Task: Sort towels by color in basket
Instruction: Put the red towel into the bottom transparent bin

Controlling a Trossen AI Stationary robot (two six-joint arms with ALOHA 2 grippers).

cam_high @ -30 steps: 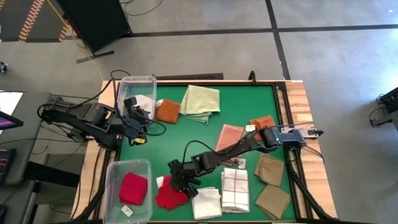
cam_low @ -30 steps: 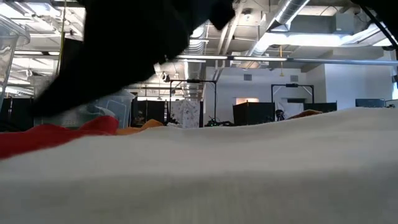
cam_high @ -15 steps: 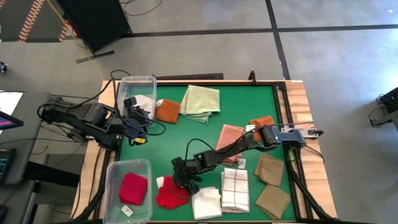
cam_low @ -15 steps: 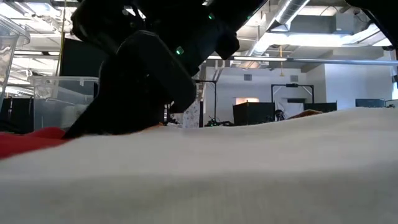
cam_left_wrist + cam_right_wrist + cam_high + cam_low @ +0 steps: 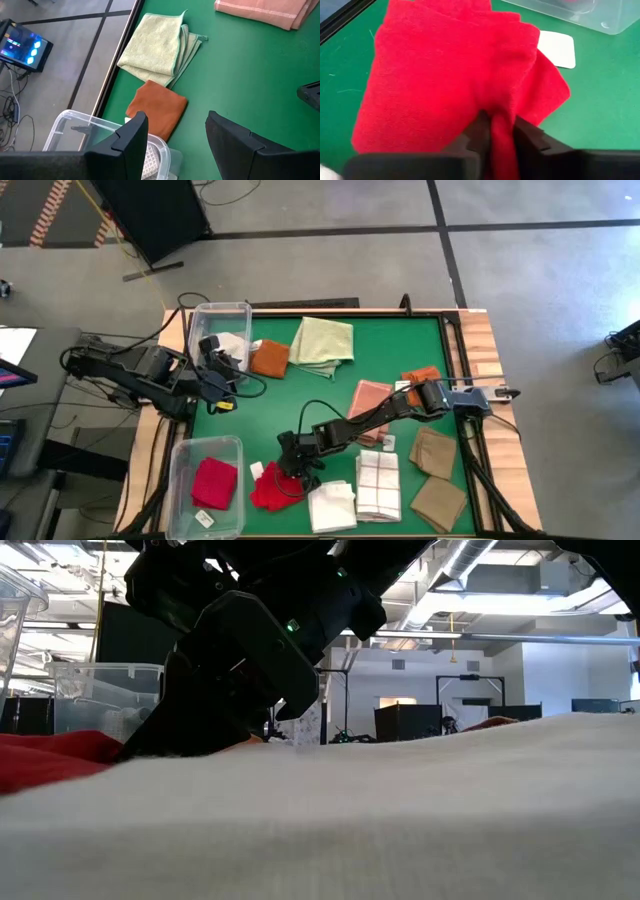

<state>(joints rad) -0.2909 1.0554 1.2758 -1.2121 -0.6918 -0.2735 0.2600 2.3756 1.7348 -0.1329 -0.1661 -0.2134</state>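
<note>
A red towel (image 5: 270,492) lies on the green mat near the table's front, beside the near-left basket (image 5: 178,480), which holds another red towel (image 5: 214,482). My right gripper (image 5: 292,470) is down on the towel's far side and shut on a pinched-up ridge of it (image 5: 501,135). The low view shows the same gripper (image 5: 230,670) behind the red cloth (image 5: 50,755). My left gripper (image 5: 175,140) waits open by the far-left basket (image 5: 220,315), above the mat near an orange towel (image 5: 157,107). My right gripper pinches a raised ridge of the red towel (image 5: 502,125) between its two fingers (image 5: 480,132), coming from above at a slant from the table's right. Several layers seem gathered in the ridge. The remaining cloth lies spread on the mat.
A white towel (image 5: 332,505) and a white-checked one (image 5: 378,485) lie just right of the red towel. Two tan towels (image 5: 433,450) and a salmon one (image 5: 368,402) lie further right, a pale green one (image 5: 323,345) at the back. A white label (image 5: 557,49) lies near the basket wall.
My right gripper has moved a little toward the table's far edge and down onto the red towel, taking hold of a ridge of it. The towel has bunched up slightly under the fingers and otherwise stays in place.
</note>
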